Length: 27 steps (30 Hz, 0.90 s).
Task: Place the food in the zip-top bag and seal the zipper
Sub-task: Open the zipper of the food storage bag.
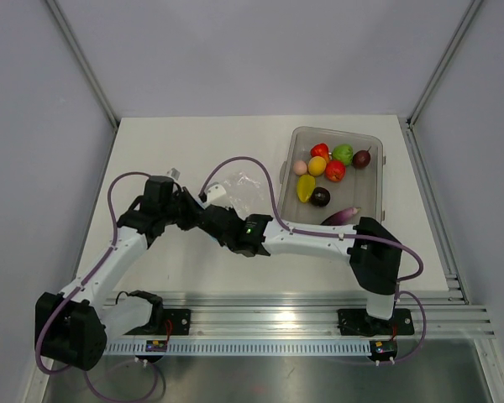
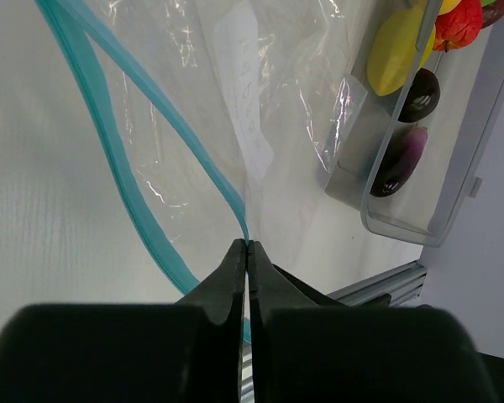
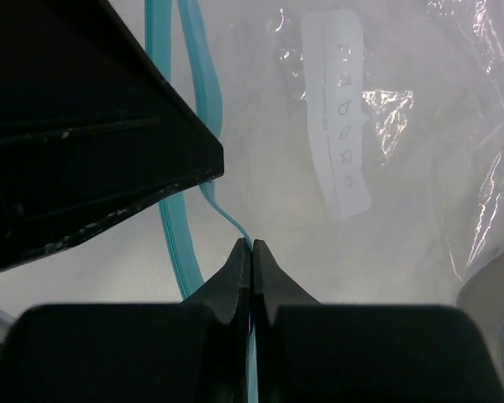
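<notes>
The clear zip-top bag (image 1: 239,186) lies mid-table, its mouth toward the arms. My left gripper (image 2: 249,245) is shut on one light-blue zipper strip (image 2: 189,138); the other strip (image 2: 109,168) curves away to the left, so the mouth gapes. My right gripper (image 3: 252,243) is shut on the zipper strip (image 3: 223,210) too, close beside the left gripper's black body (image 3: 76,134). Both grippers meet at the bag's mouth (image 1: 203,206). The food sits in the grey bin (image 1: 378,180): red (image 1: 334,170), yellow (image 1: 306,187), green (image 1: 343,154), pink (image 1: 300,167), dark purple (image 1: 320,196) pieces and the long eggplant (image 1: 340,217).
The grey bin stands at the back right; its corner shows in the left wrist view (image 2: 403,227) with the eggplant (image 2: 401,159) inside. A white label (image 3: 336,126) is printed on the bag. An aluminium rail (image 1: 302,306) runs along the near edge.
</notes>
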{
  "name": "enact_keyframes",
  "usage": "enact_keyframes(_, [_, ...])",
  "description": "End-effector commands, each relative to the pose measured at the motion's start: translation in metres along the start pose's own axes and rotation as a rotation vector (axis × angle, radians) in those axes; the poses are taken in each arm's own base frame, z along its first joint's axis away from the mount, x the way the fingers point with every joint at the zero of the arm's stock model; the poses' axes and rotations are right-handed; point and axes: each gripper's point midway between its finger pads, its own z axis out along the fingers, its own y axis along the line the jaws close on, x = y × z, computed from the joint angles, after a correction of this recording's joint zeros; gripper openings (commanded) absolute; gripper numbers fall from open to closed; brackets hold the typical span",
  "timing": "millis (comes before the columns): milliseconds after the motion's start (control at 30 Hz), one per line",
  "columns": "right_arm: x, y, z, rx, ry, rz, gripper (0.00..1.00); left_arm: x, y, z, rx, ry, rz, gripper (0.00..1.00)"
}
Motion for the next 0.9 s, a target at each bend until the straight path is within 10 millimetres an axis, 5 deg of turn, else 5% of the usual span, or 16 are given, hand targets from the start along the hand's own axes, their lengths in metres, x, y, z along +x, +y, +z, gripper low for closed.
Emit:
enact_keyframes(0, [-0.028,-0.004,-0.011,0.028,-0.092,0.081,0.0,-0.013,-0.029,-0.019,0.091,-0.035,0.051,0.06])
enact_keyframes(167, [-0.044,-0.004,-0.022,-0.025,-0.116,0.172,0.0,-0.032,-0.042,-0.041,0.125,-0.088,0.166,0.86])
enact_keyframes(200, [-0.049,-0.001,-0.026,-0.061,-0.111,0.199,0.0,-0.038,-0.045,-0.048,0.127,-0.105,0.191,0.91])
enact_keyframes(300, [-0.063,-0.005,-0.03,-0.101,-0.106,0.292,0.0,-0.056,-0.058,-0.076,0.135,-0.149,0.279,0.92])
enact_keyframes(433, [-0.079,-0.008,-0.038,-0.129,-0.131,0.35,0.0,-0.058,-0.059,-0.09,0.122,-0.17,0.297,0.78])
enact_keyframes(567, [-0.086,-0.009,-0.043,-0.14,-0.141,0.377,0.0,-0.049,-0.04,-0.074,0.11,-0.161,0.209,0.63])
enact_keyframes(600, [-0.087,-0.009,-0.045,-0.144,-0.141,0.379,0.0,-0.04,-0.028,-0.063,0.102,-0.131,0.177,0.63])
enact_keyframes(733, [-0.087,-0.009,-0.049,-0.151,-0.144,0.384,0.0,-0.03,-0.03,-0.045,0.187,-0.092,0.112,0.71])
enact_keyframes(867, [-0.086,-0.01,-0.051,-0.154,-0.145,0.392,0.0,-0.031,-0.025,-0.033,0.188,-0.089,0.093,0.66])
